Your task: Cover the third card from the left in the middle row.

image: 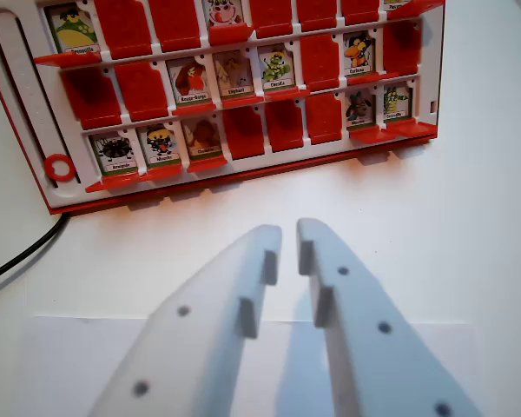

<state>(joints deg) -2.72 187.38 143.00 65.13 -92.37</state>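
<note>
So the board (234, 95) is the big red and white flip-card thing at the far side of the table (469, 226), tilted a bit in the wrist view, left end nearer. 3 rows visible. Lots of doors are already down (plain red), others show pics.

Middle row, counting from the left: 2 red blanks, then the brown animal card (191, 80), then a pale one (234, 75), then a green one (277, 68). If you count every slot, 3rd = the brown card. If you count only open ones, 3rd = the green card. That's prob the biggest risk imo, hitting the wrong door bc the count is ambiguous.

Gripper (288, 233) is near, well short of the board, holding nothing, fingers nearly together w/ just a thin slit between the tips.

Other stuff that could go bad:
- cards sit touching side by side, so wide tips could knock the neighbor too
- pushing the board itself instead of the door, it looks light and could slide back
- the cable (26, 256) at left is near the board corner, might snag
</note>
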